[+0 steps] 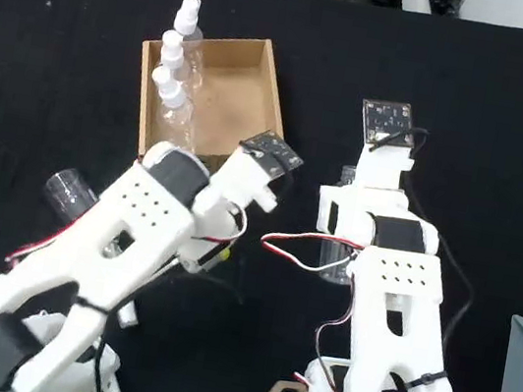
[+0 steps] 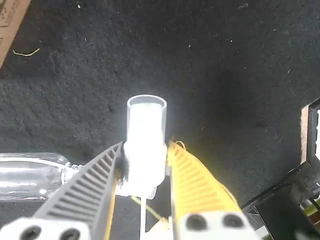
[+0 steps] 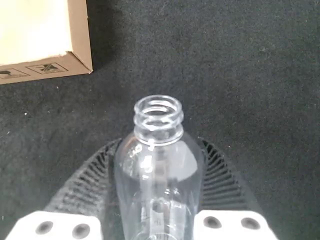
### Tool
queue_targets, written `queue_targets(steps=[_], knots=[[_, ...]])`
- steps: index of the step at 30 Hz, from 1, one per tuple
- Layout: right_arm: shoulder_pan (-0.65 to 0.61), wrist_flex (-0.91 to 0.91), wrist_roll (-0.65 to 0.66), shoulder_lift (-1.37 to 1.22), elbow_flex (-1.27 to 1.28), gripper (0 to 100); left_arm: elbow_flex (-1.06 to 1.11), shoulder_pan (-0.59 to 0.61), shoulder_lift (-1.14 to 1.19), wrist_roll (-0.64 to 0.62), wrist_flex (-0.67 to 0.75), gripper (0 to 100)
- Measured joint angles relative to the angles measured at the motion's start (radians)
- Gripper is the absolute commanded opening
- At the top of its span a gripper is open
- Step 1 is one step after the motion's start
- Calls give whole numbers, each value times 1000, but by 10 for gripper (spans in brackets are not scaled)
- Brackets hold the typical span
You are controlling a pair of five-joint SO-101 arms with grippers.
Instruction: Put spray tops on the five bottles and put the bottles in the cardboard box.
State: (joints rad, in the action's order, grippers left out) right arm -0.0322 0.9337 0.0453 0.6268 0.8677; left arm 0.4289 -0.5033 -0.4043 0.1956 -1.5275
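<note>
1. Left gripper [image 2: 145, 148]: the jaws are clamped on a white spray top [image 2: 146, 131], which is held over the black table [image 1: 495, 104], in front of the cardboard box [image 1: 273, 89].
2. Right gripper [image 3: 158, 146]: the jaws are clamped on the body of the uncapped bottle [image 3: 157, 165]. Its threaded neck is bare and points away from the arm. This bottle is to the right of the box, apart from it.
3. Cardboard box: sits far centre-left on the table. The three capped bottles [image 1: 178, 93] lie in a row along its left wall.
4. Loose bottle [image 1: 71, 194]: clear, lies on its side on the table to the left of the left arm.
</note>
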Motion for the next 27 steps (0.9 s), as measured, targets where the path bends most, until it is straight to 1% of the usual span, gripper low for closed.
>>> queue_targets(steps=[3, 11, 27], knots=[[0, 0, 0, 0, 0, 102, 46, 0, -61, -3, 34, 29], [0, 0, 0, 0, 0, 102, 55, 0, -180, -3, 37, 29], [0, 0, 0, 2, 0, 100, 84, 0, -199, -3, 46, 29]])
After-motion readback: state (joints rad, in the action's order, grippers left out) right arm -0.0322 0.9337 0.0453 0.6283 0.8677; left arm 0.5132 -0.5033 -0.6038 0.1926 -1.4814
